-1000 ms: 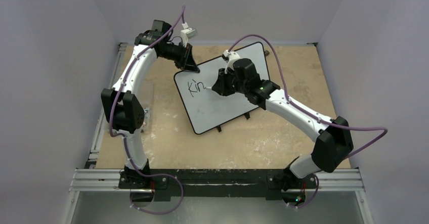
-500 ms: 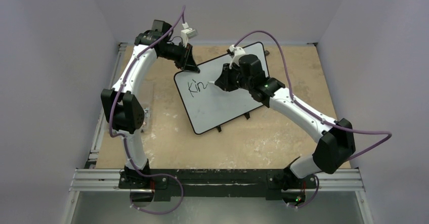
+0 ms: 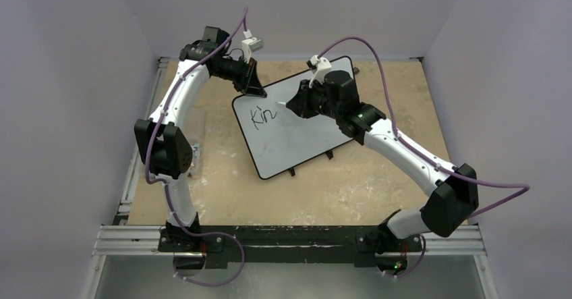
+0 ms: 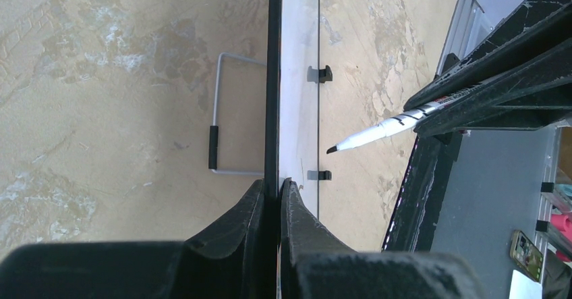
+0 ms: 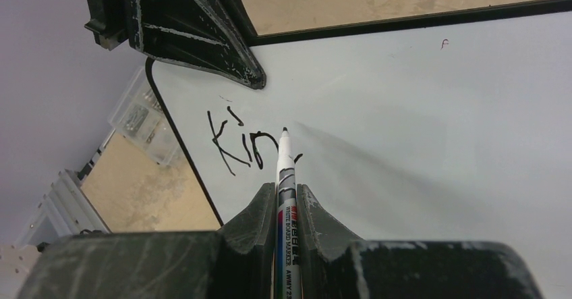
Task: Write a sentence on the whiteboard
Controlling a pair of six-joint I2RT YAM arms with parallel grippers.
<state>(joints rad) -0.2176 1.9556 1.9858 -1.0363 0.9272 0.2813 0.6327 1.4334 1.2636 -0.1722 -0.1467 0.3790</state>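
The whiteboard (image 3: 297, 144) lies tilted on the tan table, with the black letters "Kin" (image 3: 263, 115) near its left end. My left gripper (image 3: 253, 86) is shut on the board's far-left rim; in the left wrist view (image 4: 275, 187) the jaws pinch the black edge (image 4: 273, 76). My right gripper (image 3: 300, 103) is shut on a white board marker (image 5: 284, 177). The marker's black tip (image 5: 284, 131) stands just right of and above the "Kin" (image 5: 236, 144). In the left wrist view the marker (image 4: 378, 131) ends a small gap off the board's face.
A wire stand (image 4: 216, 150) and black clips (image 4: 324, 74) sit on the board's back and rim. Black feet (image 3: 329, 154) poke out at its near edge. A metal rail (image 3: 290, 238) runs along the table's near side. Purple walls close in on three sides.
My right gripper has moved toward the board's far edge with the marker, and the tip has left the end of the "n". The left gripper and board have not moved.
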